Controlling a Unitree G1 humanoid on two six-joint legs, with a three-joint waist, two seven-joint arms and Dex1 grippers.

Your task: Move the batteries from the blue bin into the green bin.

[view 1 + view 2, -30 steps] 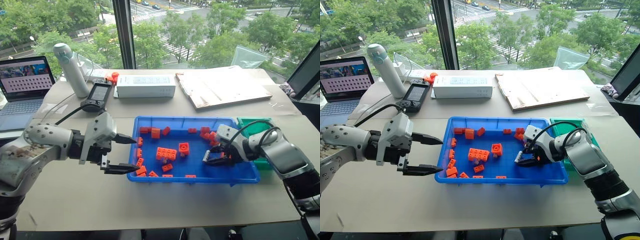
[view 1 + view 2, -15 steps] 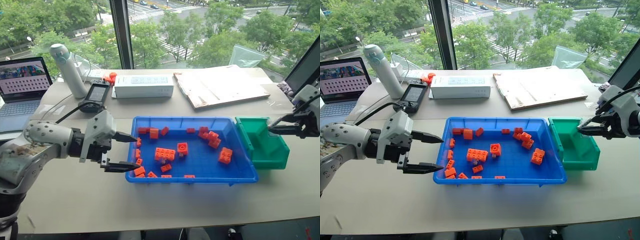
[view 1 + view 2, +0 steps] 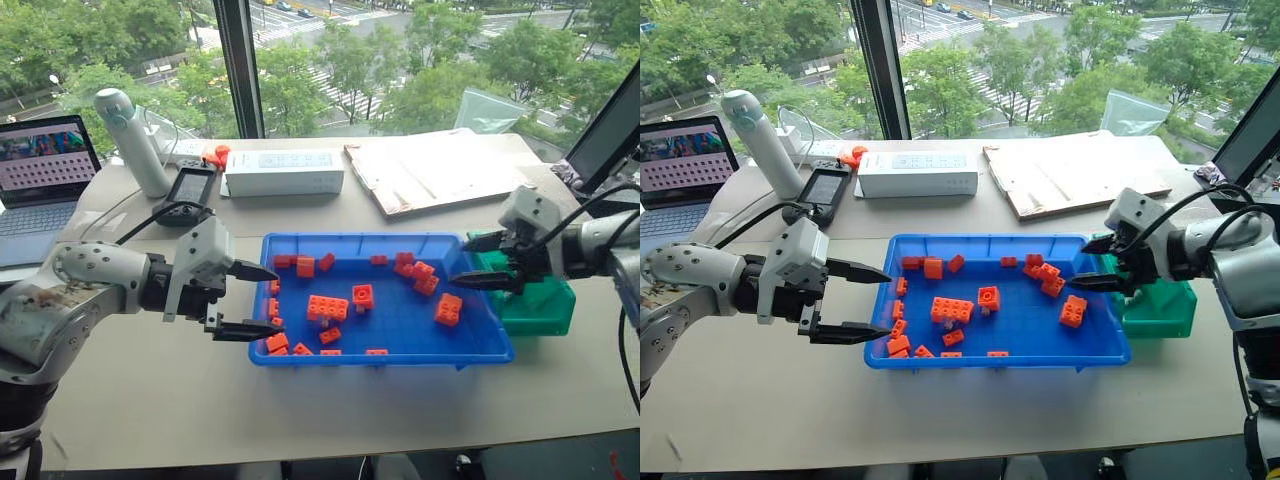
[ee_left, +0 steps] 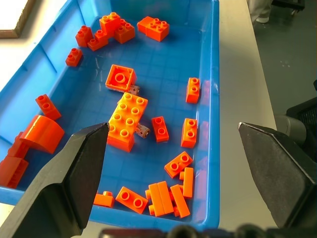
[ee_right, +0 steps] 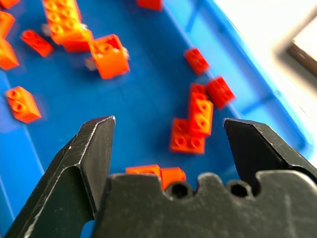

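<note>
Since before: our right gripper [image 3: 479, 261] has left the blue bin's [image 3: 290, 357] floor, swung out past the green bin [image 3: 545, 305], and now hangs over the seam between the two.
Right jaws: wide, nothing between them.
Left gripper [image 3: 252, 299]: hovers at the blue bin's left rim as before, jaws wide and empty.
Batteries [image 4: 142, 131]: we see two small silvery-grey ends peeking from under the large orange brick [image 4: 127, 119] near the middle of the blue bin; what lies inside the green bin we cannot tell.
Worktop [image 3: 150, 380]: pale beige, set against a big window over green trees and a street.
Back row: laptop [image 3: 42, 170], white bottle [image 3: 130, 140], dark handheld device [image 3: 190, 190], long white box [image 3: 284, 172], flat cardboard sheet [image 3: 430, 172].
Writing: print on the box and laptop screen is too small to read.
Open room: bare worktop in front of both bins and left of the blue bin; the green bin touches its right rim.
</note>
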